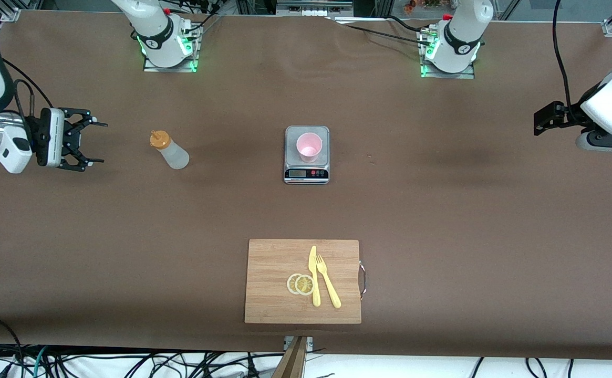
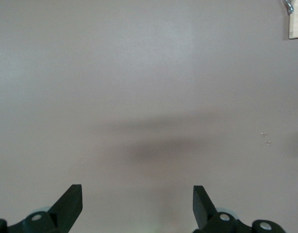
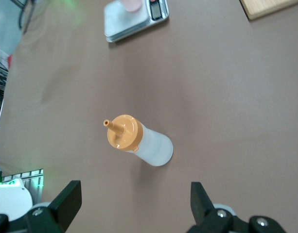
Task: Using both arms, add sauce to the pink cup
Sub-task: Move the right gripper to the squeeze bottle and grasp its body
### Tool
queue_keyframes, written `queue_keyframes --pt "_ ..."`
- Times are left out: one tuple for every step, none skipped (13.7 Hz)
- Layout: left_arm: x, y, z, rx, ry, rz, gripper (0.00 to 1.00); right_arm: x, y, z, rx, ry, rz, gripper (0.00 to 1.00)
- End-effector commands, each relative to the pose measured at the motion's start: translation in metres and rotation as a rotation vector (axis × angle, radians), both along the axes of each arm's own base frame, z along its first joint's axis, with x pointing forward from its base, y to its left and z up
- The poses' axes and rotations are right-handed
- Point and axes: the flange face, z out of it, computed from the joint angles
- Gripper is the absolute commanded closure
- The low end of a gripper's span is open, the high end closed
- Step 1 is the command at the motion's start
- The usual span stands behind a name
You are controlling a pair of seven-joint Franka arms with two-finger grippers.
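Observation:
The sauce bottle, whitish with an orange nozzle cap, stands on the brown table toward the right arm's end; it also shows in the right wrist view. My right gripper hangs open beside the bottle, apart from it and nearer the table's end, with nothing between its fingers. The pink cup stands upright on a small scale at mid-table. Over the left arm's end of the table, my left gripper is open and empty above bare tabletop.
A wooden cutting board lies nearer the front camera than the scale. It carries two lemon slices, a yellow knife and a yellow fork. The arm bases stand along the back edge.

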Motion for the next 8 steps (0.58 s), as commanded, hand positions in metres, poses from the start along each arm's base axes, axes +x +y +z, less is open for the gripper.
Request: queue_keyframes --pt "-0.001 0.016 -0.002 -0.048 -0.019 0.020 0.00 0.000 -0.013 -0.034 0.157 -0.051 0.084 0.01" --pt "0.000 0.016 -0.001 -0.045 -0.035 0.017 0.00 -0.001 -0.015 -0.046 0.201 -0.069 0.110 0.01" --pt "-0.001 0.016 -0.001 -0.049 -0.039 0.020 0.00 -0.002 -0.015 -0.056 0.246 -0.078 0.140 0.01" --pt "-0.003 0.018 0.001 -0.049 -0.042 0.023 0.00 -0.004 -0.018 -0.067 0.293 -0.088 0.153 0.01" --pt "-0.003 0.017 0.001 -0.046 -0.040 0.023 0.00 -0.006 -0.018 -0.082 0.343 -0.088 0.180 0.01" --pt "-0.003 0.013 0.000 -0.046 -0.037 0.017 0.00 -0.008 -0.016 -0.094 0.383 -0.095 0.206 0.01" --pt "-0.003 0.005 -0.003 -0.045 -0.033 0.011 0.00 -0.010 -0.017 -0.105 0.407 -0.103 0.226 0.01" --pt "-0.003 -0.006 -0.002 -0.045 -0.031 -0.009 0.00 -0.012 -0.018 -0.115 0.423 -0.109 0.247 0.01"
